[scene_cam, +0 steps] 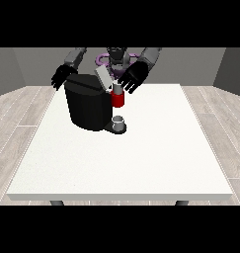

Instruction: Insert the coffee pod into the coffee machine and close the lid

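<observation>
You are looking across the table (141, 163) at the robot, so start at the view's left. There the hand at the view's left (62, 76) is hanging just behind the upper left corner of the coffee machine (87, 106), its fingers spreading and relaxing downward, gripping nothing; it seems to be waiting out of the way, or perhaps standing by to steady the body.

Moving right, the black machine is sitting near the table's far edge, its grey lid (103, 77) tilting up and open, which is leaving the red pod holder (118, 100) exposed for loading. A small grey cup (119, 121) is standing on the drip base below it.

The coffee pod (117, 89), pale and small, is sitting at the top of the red holder; you cannot tell whether it is fully seated.

Further right, the hand at the view's right (134, 78) is hovering just above and beside the pod, its arm reaching down from the shoulder, palm facing the camera, fingers spreading and straight, not pinching anything. Judging from this, the lid is not yet being closed.
</observation>
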### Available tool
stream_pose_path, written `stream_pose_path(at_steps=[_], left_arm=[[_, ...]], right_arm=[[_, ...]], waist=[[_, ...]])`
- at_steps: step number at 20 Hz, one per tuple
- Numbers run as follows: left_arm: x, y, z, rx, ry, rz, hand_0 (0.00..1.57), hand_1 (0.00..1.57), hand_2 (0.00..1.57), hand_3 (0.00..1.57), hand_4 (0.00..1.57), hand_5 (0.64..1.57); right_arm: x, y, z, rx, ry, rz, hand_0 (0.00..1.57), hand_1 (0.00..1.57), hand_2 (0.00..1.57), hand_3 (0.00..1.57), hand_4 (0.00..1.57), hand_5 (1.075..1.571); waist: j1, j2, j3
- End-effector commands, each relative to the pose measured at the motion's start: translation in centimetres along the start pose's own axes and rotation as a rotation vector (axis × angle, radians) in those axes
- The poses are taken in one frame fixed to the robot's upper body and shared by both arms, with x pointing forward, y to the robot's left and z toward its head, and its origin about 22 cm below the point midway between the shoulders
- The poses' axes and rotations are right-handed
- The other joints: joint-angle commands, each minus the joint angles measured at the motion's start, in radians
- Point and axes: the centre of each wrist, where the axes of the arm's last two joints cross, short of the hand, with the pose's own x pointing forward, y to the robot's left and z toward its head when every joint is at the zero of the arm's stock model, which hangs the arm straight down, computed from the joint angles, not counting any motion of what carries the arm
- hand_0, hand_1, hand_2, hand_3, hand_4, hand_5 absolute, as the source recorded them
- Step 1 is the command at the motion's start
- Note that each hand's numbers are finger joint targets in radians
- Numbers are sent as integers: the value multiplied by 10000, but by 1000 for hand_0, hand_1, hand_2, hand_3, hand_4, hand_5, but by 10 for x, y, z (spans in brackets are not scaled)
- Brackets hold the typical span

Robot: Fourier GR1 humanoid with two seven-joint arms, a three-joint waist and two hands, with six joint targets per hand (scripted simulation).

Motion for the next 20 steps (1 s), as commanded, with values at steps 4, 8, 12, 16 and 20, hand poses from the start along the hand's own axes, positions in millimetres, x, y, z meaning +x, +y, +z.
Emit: stream_pose_path(at_steps=[4,8,12,16,20], left_arm=[[11,-22,-4,-198,-32,6,1160,1160,1244,1185,506,1571],[5,1,-2,-132,-30,-116,1208,1208,1265,1191,493,1571],[-8,11,2,-492,279,-186,1230,1230,1274,1180,481,1571],[11,-12,-6,-550,79,-122,1196,1196,1240,1142,466,1571],[6,-6,-4,-359,206,-299,1129,1129,1167,1028,443,1571]], right_arm=[[-17,-3,7,-390,-58,-107,0,0,0,0,481,1571],[-6,-9,-1,-354,-114,-255,0,0,0,0,448,1571],[-5,-12,4,-362,-12,-175,0,0,0,0,433,1571],[-9,-6,-1,-312,67,-196,0,0,0,0,446,1571],[3,-5,-4,-313,32,116,0,0,0,0,418,1571]], waist=[[150,98,4],[153,231,2],[61,15,1],[229,181,4],[-40,213,0]])
